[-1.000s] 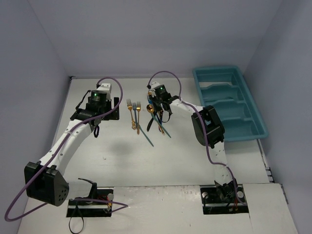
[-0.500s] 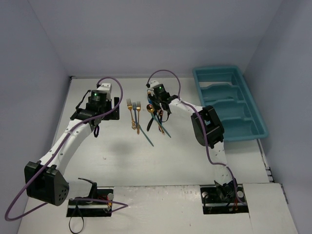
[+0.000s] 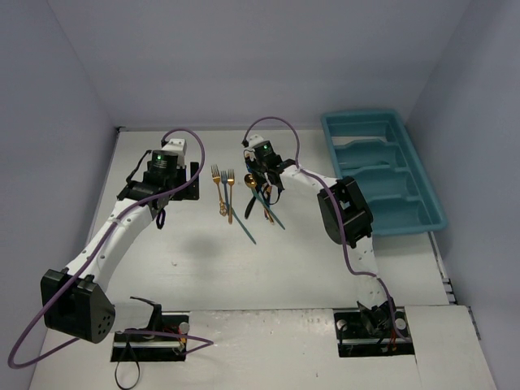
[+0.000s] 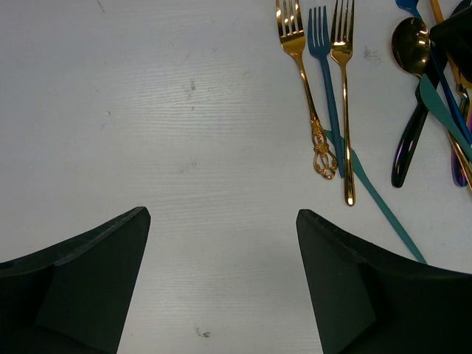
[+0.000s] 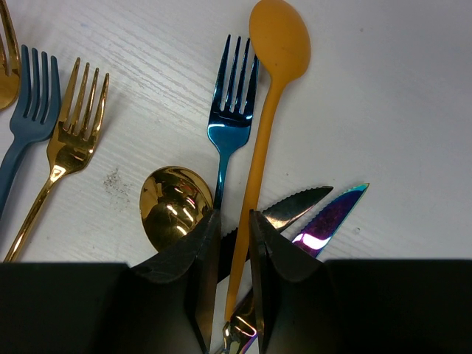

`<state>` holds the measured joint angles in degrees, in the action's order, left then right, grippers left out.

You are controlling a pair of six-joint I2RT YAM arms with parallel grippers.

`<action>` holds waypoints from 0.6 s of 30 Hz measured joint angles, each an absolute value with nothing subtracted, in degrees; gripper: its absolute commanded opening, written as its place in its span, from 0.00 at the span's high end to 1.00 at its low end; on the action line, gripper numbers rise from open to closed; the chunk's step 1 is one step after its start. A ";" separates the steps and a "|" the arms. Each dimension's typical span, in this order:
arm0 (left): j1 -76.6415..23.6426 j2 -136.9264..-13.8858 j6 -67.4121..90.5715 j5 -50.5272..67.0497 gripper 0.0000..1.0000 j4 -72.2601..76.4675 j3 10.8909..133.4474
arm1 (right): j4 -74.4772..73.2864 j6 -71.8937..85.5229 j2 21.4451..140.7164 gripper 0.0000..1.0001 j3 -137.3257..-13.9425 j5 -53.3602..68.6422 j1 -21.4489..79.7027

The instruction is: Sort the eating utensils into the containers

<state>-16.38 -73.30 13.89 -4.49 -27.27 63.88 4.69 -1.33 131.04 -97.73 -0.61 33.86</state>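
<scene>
Plainly the right claw (image 5: 232, 217) straddles the handle of the orange spoon (image 5: 279, 37), jaws narrow though I cannot tell if they pinch, the spoon lying far-to-near on the bench (image 5: 391, 88), bowl far, tray (image 3: 363, 115) well right, left claw (image 4: 223, 214) released and farther off.

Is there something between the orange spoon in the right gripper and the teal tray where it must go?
Nothing visible lies on the table between them. The right gripper is part open around the handle of the orange spoon, and the table toward the teal tray looks bare; only the right arm itself passes over it.
</scene>
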 measured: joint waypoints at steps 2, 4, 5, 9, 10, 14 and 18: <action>-16.38 -73.30 13.89 -4.49 0.22 -27.29 63.88 | 4.71 -1.15 131.05 0.80 -97.73 -0.61 33.87; -16.38 -73.30 13.89 -4.48 0.22 -27.33 63.88 | 4.69 -0.95 131.08 0.80 -97.73 -0.61 33.87; -16.38 -73.30 13.89 -4.46 0.22 -27.35 63.88 | 4.70 -0.88 131.10 0.80 -97.73 -0.60 33.87; -16.38 -73.30 13.91 -4.28 0.22 -27.43 63.88 | 4.69 -0.47 131.16 0.80 -97.73 -0.60 33.87; -16.38 -73.30 13.91 -4.24 0.22 -27.46 63.90 | 4.71 -0.30 131.17 0.80 -97.73 -0.60 33.87; -16.38 -73.50 13.92 -3.95 0.22 -27.66 64.01 | 4.71 0.29 131.25 0.80 -97.74 -0.60 33.96; -16.38 -73.56 13.91 -3.90 0.22 -27.70 64.01 | 5.08 0.59 131.78 0.79 -97.96 -0.62 34.16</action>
<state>-16.38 -73.56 13.91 -3.90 -27.70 64.01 5.08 0.59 131.78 -97.96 -0.62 34.16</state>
